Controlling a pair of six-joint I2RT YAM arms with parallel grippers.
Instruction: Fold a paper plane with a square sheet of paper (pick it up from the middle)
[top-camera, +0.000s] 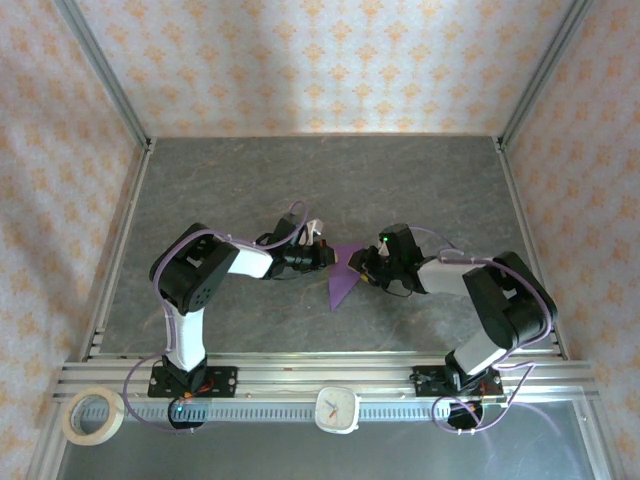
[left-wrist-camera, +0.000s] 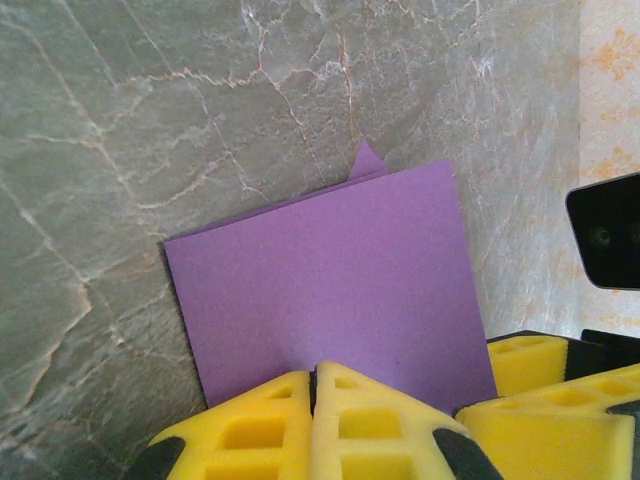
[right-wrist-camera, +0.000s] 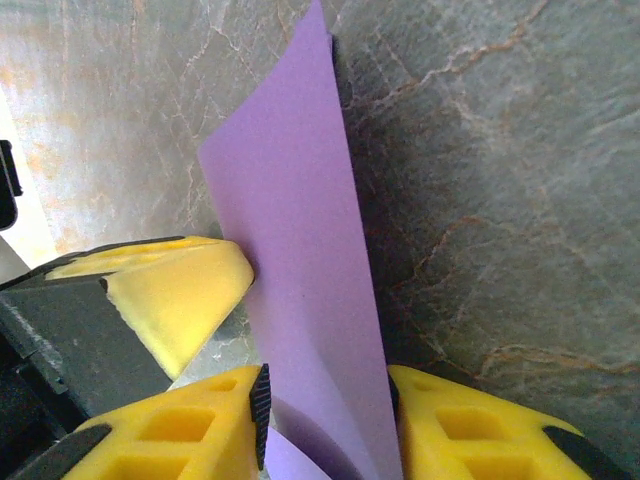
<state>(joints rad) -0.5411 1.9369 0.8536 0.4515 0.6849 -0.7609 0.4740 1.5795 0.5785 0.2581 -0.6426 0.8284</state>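
Grey, marble-looking stone made up the surface (top-camera: 250, 180). On its middle, the folded purple sheet of paper (top-camera: 343, 272) lay between both arms. The left tool (left-wrist-camera: 314, 400) was squeezed together on the near edge of the paper. The right tool (right-wrist-camera: 325, 420) was part open around the paper, with its yellow fingers (right-wrist-camera: 470, 425) on each side.

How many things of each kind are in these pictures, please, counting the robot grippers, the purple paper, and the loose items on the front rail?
Grippers: 2, the left gripper and the right gripper
Purple paper: 1, the folded sheet between them
Tape rolls: 1, the tape roll
Clocks: 1, the small clock
Total: 5
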